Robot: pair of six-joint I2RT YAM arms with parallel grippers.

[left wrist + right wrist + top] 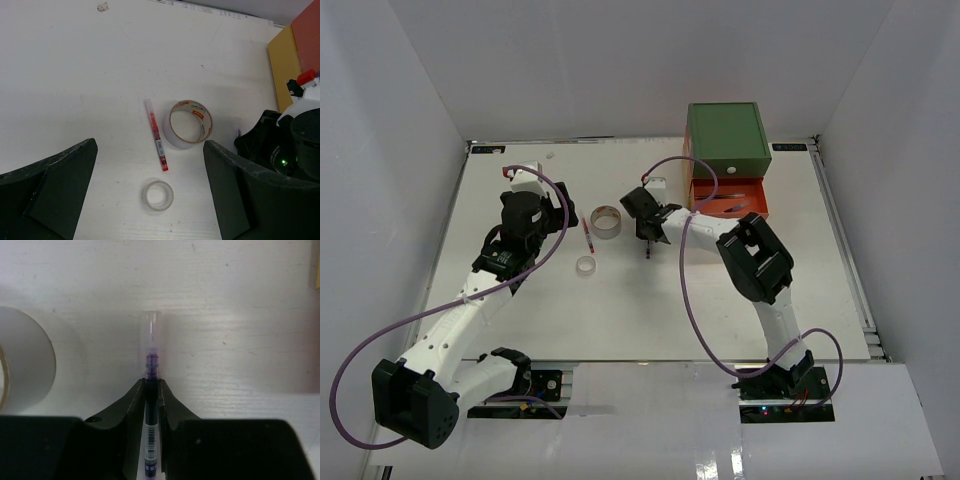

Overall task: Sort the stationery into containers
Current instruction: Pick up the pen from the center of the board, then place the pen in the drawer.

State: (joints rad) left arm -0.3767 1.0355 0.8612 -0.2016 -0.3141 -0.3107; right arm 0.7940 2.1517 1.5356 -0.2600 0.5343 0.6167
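Right gripper [152,383] pinches a purple pen [151,362] beside the grey tape roll [25,355], well inside table [620,320] edges; left gripper [150,145] gapes empty

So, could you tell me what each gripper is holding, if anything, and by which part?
The right gripper pinches the purple pen by its barrel, just behind the clear cap; the left gripper is open and holds nothing.

Purple pen [151,365] in right tool [151,384]; red pen [156,134] beside grey tape roll [189,124], whitish roll [158,195]

White table [620,310] carries a red pen [156,134], grey tape roll [173,139], small whitish roll [158,207] and drawer unit [725,135]
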